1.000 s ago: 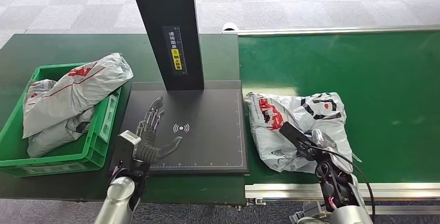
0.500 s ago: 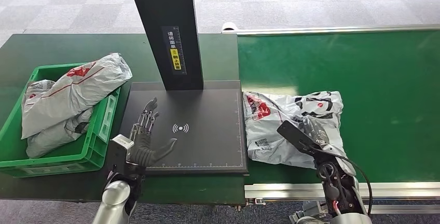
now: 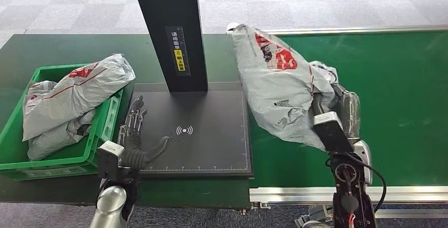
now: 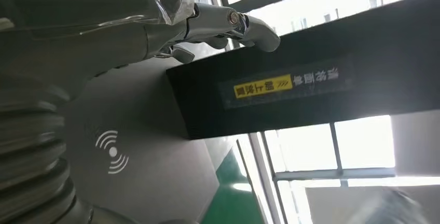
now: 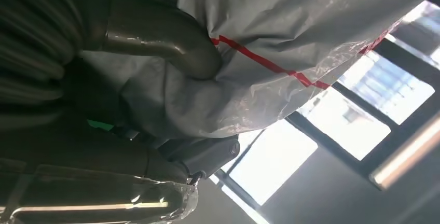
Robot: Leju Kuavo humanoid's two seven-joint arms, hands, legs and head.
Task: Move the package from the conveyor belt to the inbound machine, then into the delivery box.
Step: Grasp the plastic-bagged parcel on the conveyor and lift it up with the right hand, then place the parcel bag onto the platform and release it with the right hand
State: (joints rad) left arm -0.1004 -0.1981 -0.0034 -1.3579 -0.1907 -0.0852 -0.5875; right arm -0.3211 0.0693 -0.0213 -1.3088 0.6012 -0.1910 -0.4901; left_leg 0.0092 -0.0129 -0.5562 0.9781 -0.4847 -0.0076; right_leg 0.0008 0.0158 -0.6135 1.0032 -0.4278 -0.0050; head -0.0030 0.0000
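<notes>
Above the conveyor belt (image 3: 401,106), right hand (image 3: 338,109) grips the package (image 3: 274,91) aloft; wrist cam shows its thumb (image 5: 171,53) dug into the bag. Left hand (image 3: 134,141) rests spread over the scanner pad (image 3: 211,133).

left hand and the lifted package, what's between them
In the head view, the inbound machine's dark scan plate with its white signal mark lies between the left hand and the package that the right hand holds up.

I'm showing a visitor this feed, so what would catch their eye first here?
Likely the grey package, which the right hand holds up above the green conveyor belt. Next, the black inbound machine with its tall column, and the green delivery box holding other parcels at far left.
</notes>
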